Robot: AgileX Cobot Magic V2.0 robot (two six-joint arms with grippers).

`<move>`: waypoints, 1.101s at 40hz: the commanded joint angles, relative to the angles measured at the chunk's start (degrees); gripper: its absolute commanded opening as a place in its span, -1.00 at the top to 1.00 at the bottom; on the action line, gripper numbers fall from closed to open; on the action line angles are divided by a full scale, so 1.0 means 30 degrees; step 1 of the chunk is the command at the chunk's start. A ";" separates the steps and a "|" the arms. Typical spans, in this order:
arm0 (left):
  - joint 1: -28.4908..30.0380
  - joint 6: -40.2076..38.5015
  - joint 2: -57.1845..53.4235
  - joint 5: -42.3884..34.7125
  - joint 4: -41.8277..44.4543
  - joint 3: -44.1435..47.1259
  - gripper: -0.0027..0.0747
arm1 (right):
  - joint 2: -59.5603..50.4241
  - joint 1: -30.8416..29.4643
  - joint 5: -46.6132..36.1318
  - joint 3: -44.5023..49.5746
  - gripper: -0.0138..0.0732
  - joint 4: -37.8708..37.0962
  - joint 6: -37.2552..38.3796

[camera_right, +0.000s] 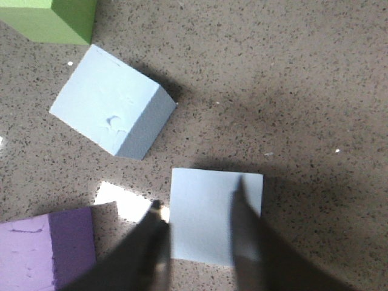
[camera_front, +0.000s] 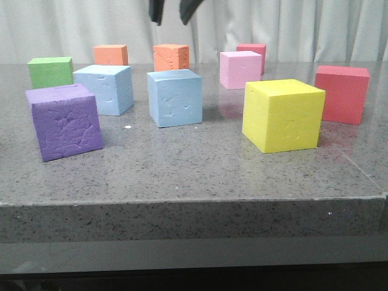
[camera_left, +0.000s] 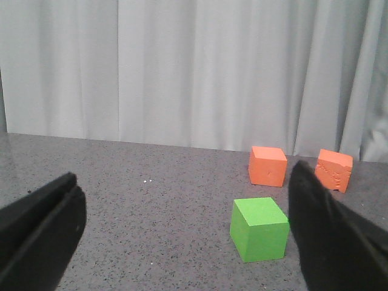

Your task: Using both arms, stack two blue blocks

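1. Currently the two blue blocks stand apart on the grey speckled tabletop [camera_front: 182, 170], both resting on it and not stacked.
2. Taking the purple cube [camera_front: 63, 121] as landmark: the first blue block [camera_front: 104, 89] is just behind it and a little to its right; the second blue block [camera_front: 174, 97] is further to the right of the purple cube, near the first block but not touching it.
3. The right end effector [camera_right: 197, 242] hangs above the second blue block with its two dark fingers [camera_right: 154, 242] spread; they seem to be over the block's top face, without closing on it. In the front view the same fingers [camera_front: 156, 11] appear at the top edge, well above the block.
4. The left end effector [camera_left: 182, 236] is wide open and holds nothing. Between its fingers the wrist view shows a green cube [camera_left: 259, 228] and two orange cubes [camera_left: 267, 165] near the curtain [camera_left: 182, 66].
5. Far to the right of the purple cube stand a yellow cube [camera_front: 282, 115], a red cube [camera_front: 342, 93] and a pink cube [camera_front: 240, 69].
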 commanded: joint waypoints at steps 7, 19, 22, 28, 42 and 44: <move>0.0042 0.0065 0.0168 -0.1646 -0.0125 -0.0712 -0.77 | -0.1949 -0.0313 -0.0461 -0.0601 0.84 -0.0442 -0.0223; 0.0042 0.0065 0.0168 -0.1612 -0.0125 -0.0712 -0.77 | -0.4071 -0.3976 0.1576 0.0279 0.83 -0.0461 -0.1261; 0.0042 0.0065 0.0168 -0.1612 -0.0125 -0.0712 -0.77 | -0.4937 -0.5083 0.1481 0.1287 0.83 -0.0461 -0.1563; 0.0042 0.0065 0.0168 -0.1612 -0.0125 -0.0712 -0.77 | -0.7030 -0.7011 0.0655 0.4110 0.83 -0.0461 -0.2101; 0.0042 0.0065 0.0168 -0.1612 -0.0125 -0.0712 -0.77 | -1.3805 -0.8967 -0.3958 1.3371 0.83 -0.0728 -0.2933; 0.0042 0.0065 0.0168 -0.1612 -0.0125 -0.0712 -0.77 | -1.4985 -0.8967 -0.5000 1.4930 0.83 -0.0810 -0.2976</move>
